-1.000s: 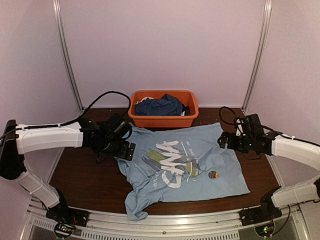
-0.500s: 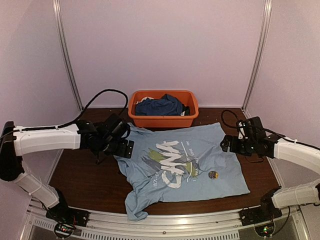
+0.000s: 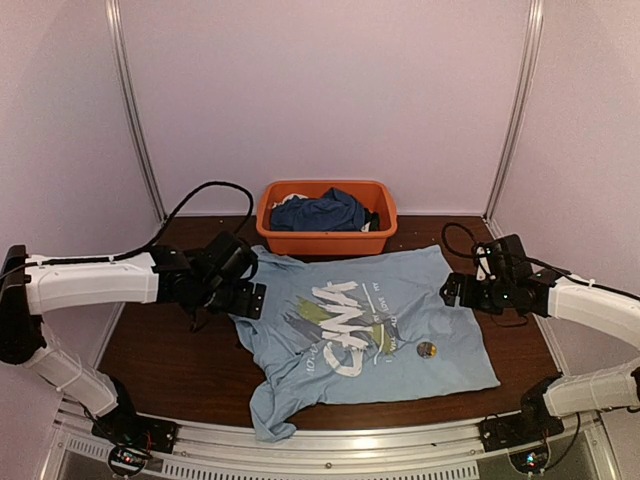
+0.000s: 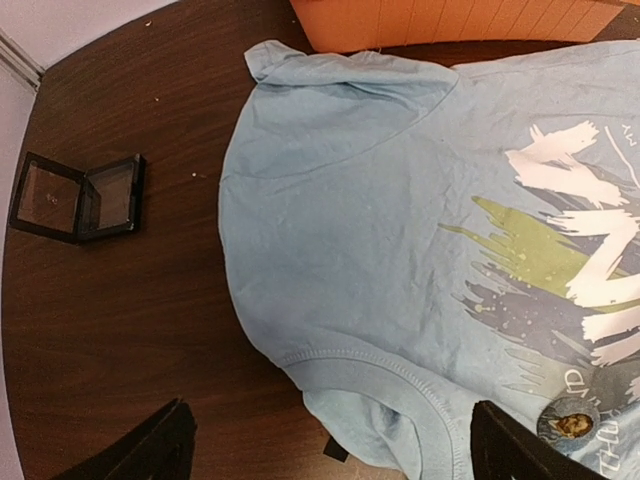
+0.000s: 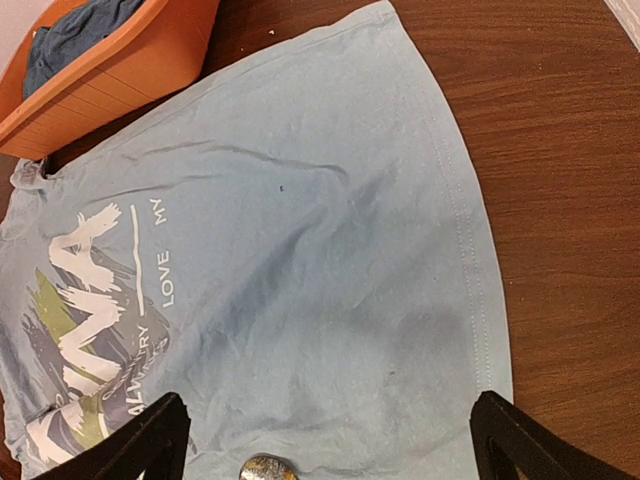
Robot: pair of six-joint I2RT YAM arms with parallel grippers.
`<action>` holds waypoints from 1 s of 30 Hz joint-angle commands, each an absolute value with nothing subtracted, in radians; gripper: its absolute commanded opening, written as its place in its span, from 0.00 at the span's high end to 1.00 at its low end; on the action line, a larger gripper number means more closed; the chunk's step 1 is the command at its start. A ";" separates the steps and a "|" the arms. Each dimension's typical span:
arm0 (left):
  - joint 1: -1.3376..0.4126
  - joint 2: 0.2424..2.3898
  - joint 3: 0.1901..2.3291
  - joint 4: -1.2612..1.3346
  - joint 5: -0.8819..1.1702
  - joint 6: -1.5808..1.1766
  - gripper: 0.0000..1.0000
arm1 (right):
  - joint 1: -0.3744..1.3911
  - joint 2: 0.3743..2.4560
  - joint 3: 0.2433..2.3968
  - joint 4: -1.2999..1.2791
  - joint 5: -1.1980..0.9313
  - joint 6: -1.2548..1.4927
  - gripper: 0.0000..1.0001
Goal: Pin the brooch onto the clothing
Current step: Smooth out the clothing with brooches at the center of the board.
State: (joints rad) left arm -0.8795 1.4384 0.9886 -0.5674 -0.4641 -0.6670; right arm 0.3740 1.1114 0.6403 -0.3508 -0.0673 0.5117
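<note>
Both arms had drifted a little outward from the light blue T-shirt [image 3: 400, 300] over the last second. Our left pincer [image 3: 247, 298] slid slightly off toward the shirt's collar side, and our right pincer [image 3: 452, 290] eased out toward the hem side and a touch nearer the arm bases. The shirt and the brooch [image 3: 426, 349] kept their places.

We saw the T-shirt [image 4: 350, 230] spread flat on the dark tabletop [image 3: 170, 350], print side up, collar toward the left arm and hem toward the right arm. The brooch [image 4: 568, 420] lay on the shirt's front, just beside the near end of the chest print. We could not tell whether its pin went through the cloth.

Our left pincer [image 4: 328, 440] hung over the shirt's collar edge, fingers spread wide and pinching nothing. Our right pincer [image 5: 328, 440] hung over the hem half of the shirt [image 5: 300, 220], also spread wide and empty, with the brooch [image 5: 266, 467] showing between its fingers at the wrist view's lower edge.

Just beyond the shirt's far edge stood an orange basin [image 3: 327, 240] holding a dark blue garment [image 3: 320, 212]. Off the shirt's collar side, a small black case [image 4: 78, 197] lay open on the tabletop.
</note>
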 commanded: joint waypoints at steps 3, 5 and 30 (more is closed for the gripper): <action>-0.880 1.413 0.979 -0.519 -0.476 -0.663 0.02 | 0.365 1.101 0.631 -0.381 -0.070 0.509 0.00; -0.881 1.420 0.987 -0.517 -0.476 -0.658 0.02 | 0.364 1.102 0.641 -0.393 -0.069 0.501 0.00; -0.882 1.461 0.973 -0.475 -0.414 -0.657 0.02 | 0.360 1.060 0.556 -0.314 -0.173 0.534 0.00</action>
State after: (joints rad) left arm -0.8799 1.4357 0.9558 -0.5156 -0.4335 -0.6605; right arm 0.3660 1.0676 0.5781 -0.3492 -0.1616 0.5270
